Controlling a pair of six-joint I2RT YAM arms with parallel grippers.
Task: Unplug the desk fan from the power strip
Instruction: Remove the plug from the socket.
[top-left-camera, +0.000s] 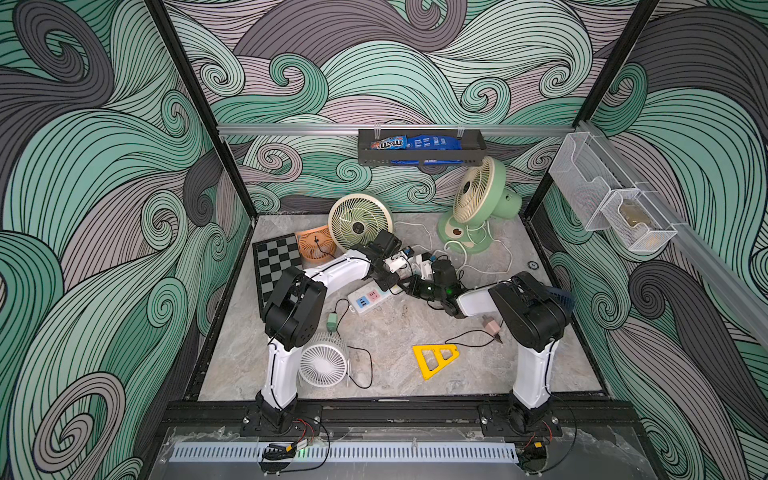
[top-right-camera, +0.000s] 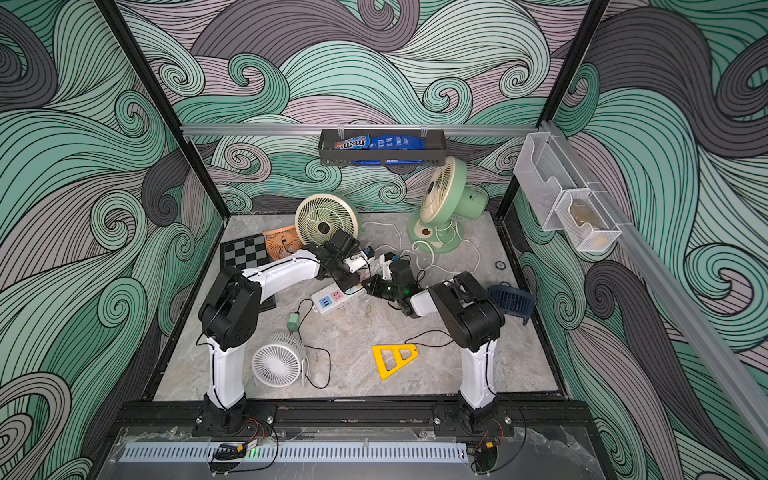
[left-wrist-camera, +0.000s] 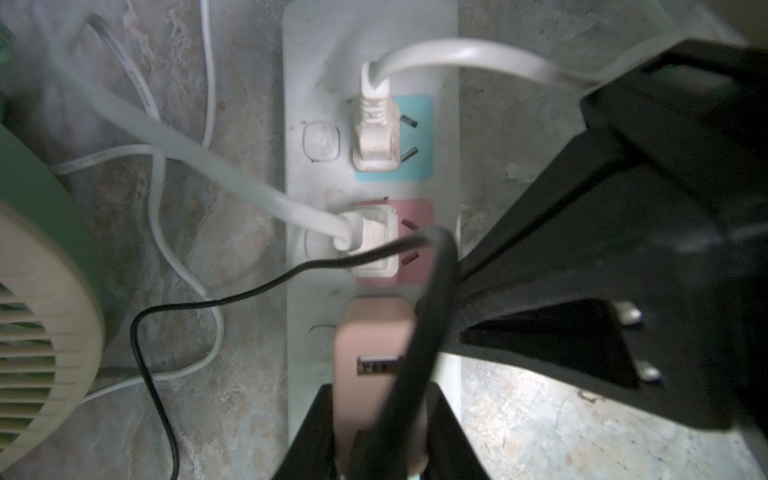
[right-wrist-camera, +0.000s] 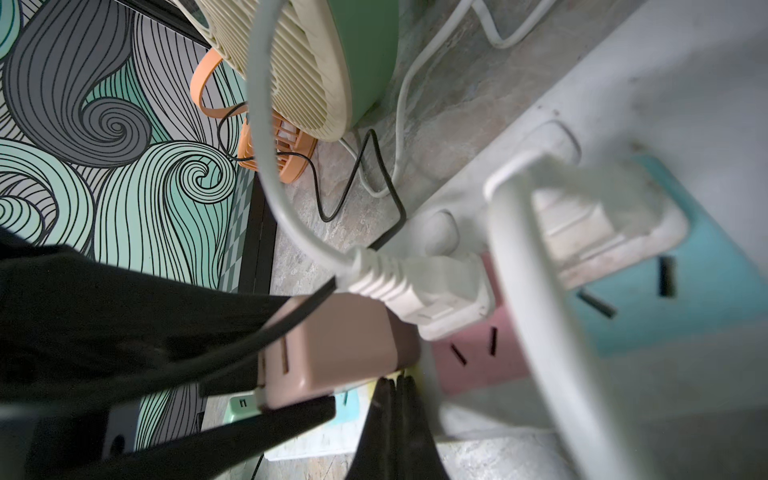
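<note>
The power strip (top-left-camera: 368, 300) lies before a fan (top-left-camera: 359, 222), chessboard (top-left-camera: 276, 262) to its left

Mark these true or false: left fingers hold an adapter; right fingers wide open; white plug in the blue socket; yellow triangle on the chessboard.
1. The left fingers grip a pinkish-tan adapter: true.
2. The right fingers are wide open: false; they are shut, tips by the power strip.
3. A white plug sits in the blue socket: true.
4. The yellow triangle lies on the chessboard: false; it lies on the bare table, apart from the board.
</note>
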